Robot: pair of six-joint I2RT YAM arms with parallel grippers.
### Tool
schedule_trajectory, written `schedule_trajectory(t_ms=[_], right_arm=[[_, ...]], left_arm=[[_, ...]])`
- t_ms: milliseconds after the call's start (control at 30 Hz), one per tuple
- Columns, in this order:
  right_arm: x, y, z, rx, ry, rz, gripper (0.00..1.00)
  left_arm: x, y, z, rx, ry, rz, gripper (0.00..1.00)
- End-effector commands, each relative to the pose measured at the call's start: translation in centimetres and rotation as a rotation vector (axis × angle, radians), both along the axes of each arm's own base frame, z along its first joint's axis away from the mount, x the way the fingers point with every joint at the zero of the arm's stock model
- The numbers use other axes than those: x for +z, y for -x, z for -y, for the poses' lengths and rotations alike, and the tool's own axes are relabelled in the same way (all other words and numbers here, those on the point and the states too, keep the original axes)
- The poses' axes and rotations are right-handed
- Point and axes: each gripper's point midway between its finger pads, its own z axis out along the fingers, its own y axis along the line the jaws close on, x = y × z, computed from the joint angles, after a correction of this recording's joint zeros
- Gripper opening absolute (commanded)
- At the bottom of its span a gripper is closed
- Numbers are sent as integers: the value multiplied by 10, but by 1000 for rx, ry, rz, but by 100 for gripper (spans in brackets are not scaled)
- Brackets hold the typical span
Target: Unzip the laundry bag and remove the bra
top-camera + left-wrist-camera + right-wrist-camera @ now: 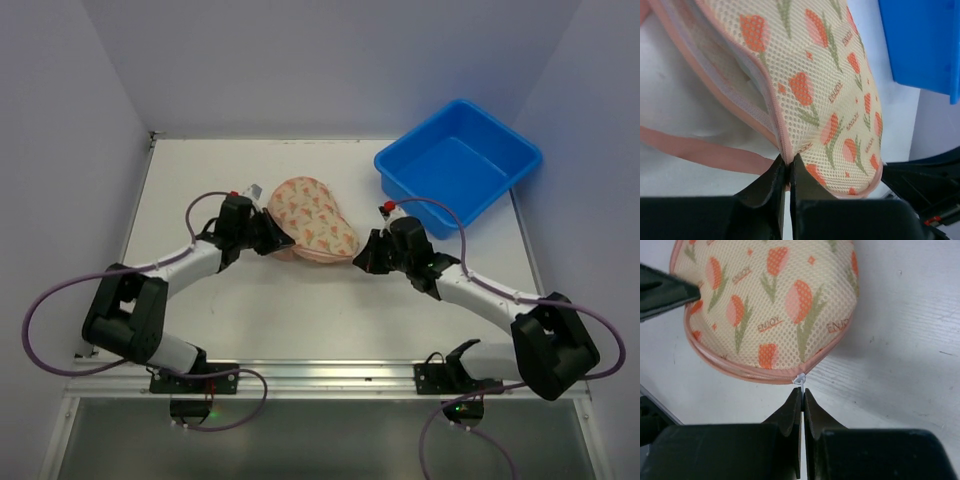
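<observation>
The laundry bag (315,222) lies on the white tabletop (330,310) between the two arms, near the middle and towards the far side, its printed mesh top facing up. A blue tub (455,165) sits well apart from it at the far right corner.

The left end effector (788,162) is at the bag's left end, clenched on the pink trim (781,137) of the bag's edge; the trim runs straight down into the thin gap between the two black fingertips. Beside it a pink loop handle (705,152) lies flat on the tabletop, curving off to the left. A pale zipper tape shows along the edge above the handle; whether that side is parted I cannot tell.

The right end effector (802,395) is at the opposite end, its fingertips pressed together on a small white zipper pull (800,379) that sticks out from the pink edge. On this side the zipper is closed along the visible rim.
</observation>
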Motion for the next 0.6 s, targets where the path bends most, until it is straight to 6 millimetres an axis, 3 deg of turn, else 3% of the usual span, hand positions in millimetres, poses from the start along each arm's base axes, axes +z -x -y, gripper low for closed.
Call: schedule_trajectory(t_ms=[0, 67, 100, 167, 300, 400, 433, 500, 533, 567], right_arm=[[-3, 9, -6, 70, 16, 7, 0], [-6, 12, -20, 107, -1, -5, 0], [-2, 16, -33, 140, -14, -4, 0], [1, 19, -48, 165, -31, -5, 0], [3, 25, -87, 234, -76, -22, 0], [6, 24, -104, 249, -99, -28, 0], [8, 23, -108, 255, -109, -23, 0], [13, 22, -116, 267, -122, -15, 0], [10, 21, -117, 270, -117, -18, 0], [10, 21, -119, 273, -113, -18, 0]], left_arm=[[-10, -30, -18, -65, -159, 37, 9], [-19, -41, -18, -61, -170, 16, 17], [-13, -50, -15, -62, -156, 27, 28], [-14, -56, -14, -59, -145, 12, 40], [-7, -54, -19, -16, -123, -12, 80], [4, -41, -29, 22, -127, -10, 87], [-4, -30, -32, 29, -129, -32, 88], [9, -19, -32, 45, -84, -8, 89], [-3, -4, -33, 45, -75, -40, 89], [4, 1, -31, 46, -44, -18, 89]])
